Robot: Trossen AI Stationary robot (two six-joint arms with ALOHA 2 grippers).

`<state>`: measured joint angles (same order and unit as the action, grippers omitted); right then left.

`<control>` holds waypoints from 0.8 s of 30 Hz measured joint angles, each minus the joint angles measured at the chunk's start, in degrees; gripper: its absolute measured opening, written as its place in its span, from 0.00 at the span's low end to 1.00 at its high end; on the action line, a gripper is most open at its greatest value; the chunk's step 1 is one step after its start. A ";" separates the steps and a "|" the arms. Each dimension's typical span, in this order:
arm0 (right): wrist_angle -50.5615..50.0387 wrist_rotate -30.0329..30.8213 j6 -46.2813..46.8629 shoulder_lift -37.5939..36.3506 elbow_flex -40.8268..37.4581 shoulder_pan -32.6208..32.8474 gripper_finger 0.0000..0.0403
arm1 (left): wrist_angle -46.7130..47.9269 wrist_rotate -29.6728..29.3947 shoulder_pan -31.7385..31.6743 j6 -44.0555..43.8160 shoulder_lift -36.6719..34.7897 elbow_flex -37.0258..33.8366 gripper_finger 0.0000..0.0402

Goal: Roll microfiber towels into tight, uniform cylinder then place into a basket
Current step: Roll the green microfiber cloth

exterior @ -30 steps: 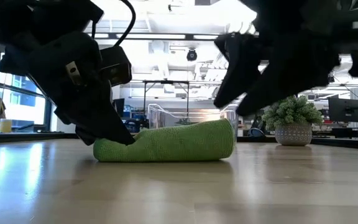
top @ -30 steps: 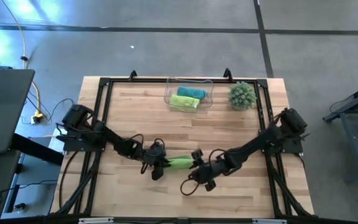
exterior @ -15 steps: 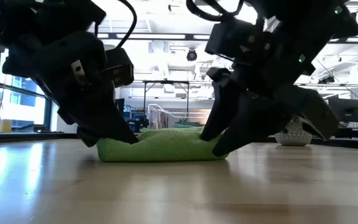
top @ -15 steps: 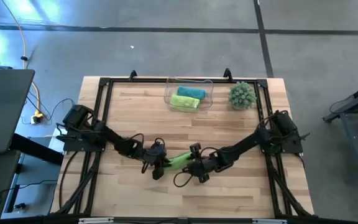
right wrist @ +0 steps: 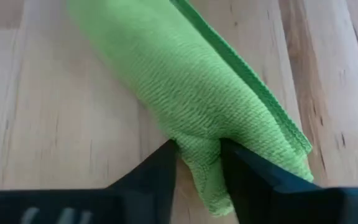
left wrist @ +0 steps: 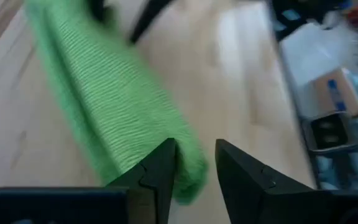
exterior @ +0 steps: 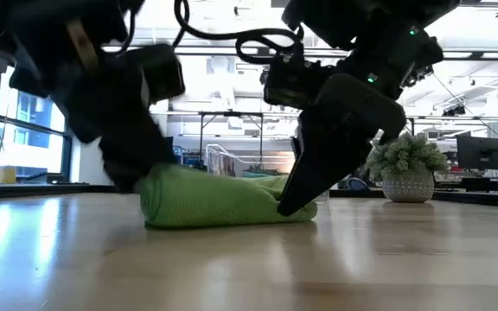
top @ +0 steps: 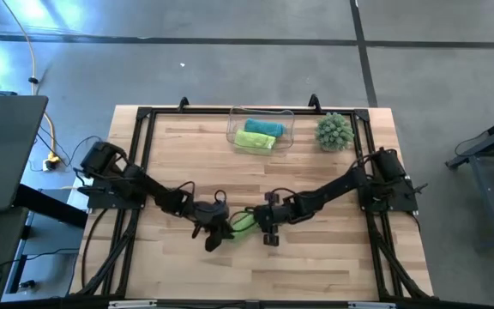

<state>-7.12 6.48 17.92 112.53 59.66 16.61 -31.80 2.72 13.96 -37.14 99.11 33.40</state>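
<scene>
I see a clear plastic basket [top: 261, 129] with rounded corners at the far edge of my wooden table [top: 316, 180], holding two rolled towels side by side: a teal one [top: 264, 128] and a lime green one [top: 255, 141]. Beside the basket sits a round spiky green plant ball [top: 334, 131] in a pale patterned pot. Near the table's middle lies a third towel [top: 242, 221], lime green, fuzzy and finely ribbed, rolled into a soft, slightly flattened cylinder. My left gripper [left wrist: 194, 165] sits at one end of it, its dark fingers [left wrist: 160, 171] slightly apart with the towel's end between them. My right gripper [right wrist: 197, 158] pinches a fold of cloth at the other end, fingers [right wrist: 247, 171] pressed into the pile
</scene>
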 joint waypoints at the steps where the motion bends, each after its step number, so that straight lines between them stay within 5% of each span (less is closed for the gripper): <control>1: -0.05 -0.59 0.52 -0.06 0.00 -0.29 0.25 | -0.18 0.66 0.00 0.71 -0.80 0.04 0.27; 8: 0.01 -11.78 7.31 -0.10 -0.09 -3.67 0.02 | -1.03 0.20 2.01 9.59 -4.74 0.08 0.29; 16: 2.71 -37.72 16.64 0.71 -0.60 -9.97 0.02 | -1.26 -19.79 8.65 22.26 -2.88 0.12 0.29; 24: 2.89 -41.38 20.90 0.79 -0.68 -13.23 0.01 | -1.11 -25.49 13.11 30.19 1.70 4.25 0.29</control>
<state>-4.23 -34.89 38.82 113.32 58.98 3.38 -32.91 -22.77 27.07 -6.95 100.81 37.64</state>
